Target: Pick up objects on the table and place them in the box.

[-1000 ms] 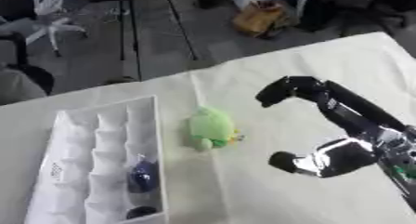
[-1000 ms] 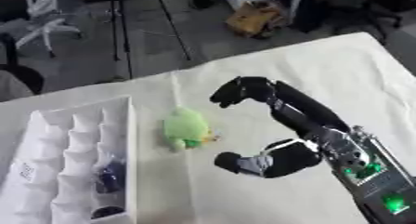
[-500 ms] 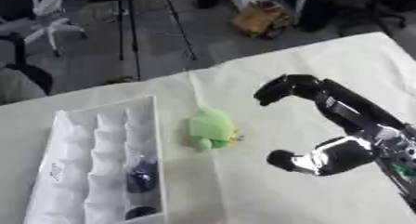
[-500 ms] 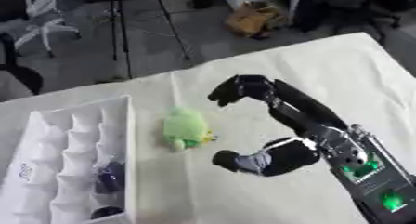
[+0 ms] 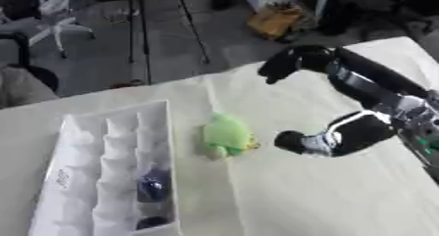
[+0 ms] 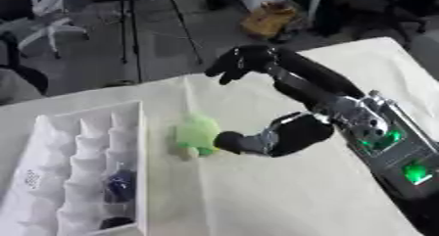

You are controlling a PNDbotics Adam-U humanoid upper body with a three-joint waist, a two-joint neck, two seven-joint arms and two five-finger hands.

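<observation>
Right hand (image 5: 343, 103) hangs over the table (image 5: 308, 200), just to the right of the green toy (image 5: 226, 134). Its fingers (image 5: 287, 63) curve over the top and its thumb (image 5: 296, 141) sticks out below, with a wide gap between them. It holds nothing. The thumb tip is well above the toy; in the right eye view they seem almost to touch, but they do not. The fingers are higher up and nearer to me than the toy, apart from it.

No left hand shows in either view.

The toy is soft, light green, with a bit of yellow at its lower edge. It lies flat on the pale cloth of the table. To the left of the toy, just beside it, is the white box (image 5: 94, 152). The toy is outside the box. The box has many small spaces with walls between them. A dark blue thing (image 5: 152, 187) sits in one space, below and left of the toy. Another dark thing (image 5: 151, 223) sits in the space nearest the bottom edge, lower still.
</observation>
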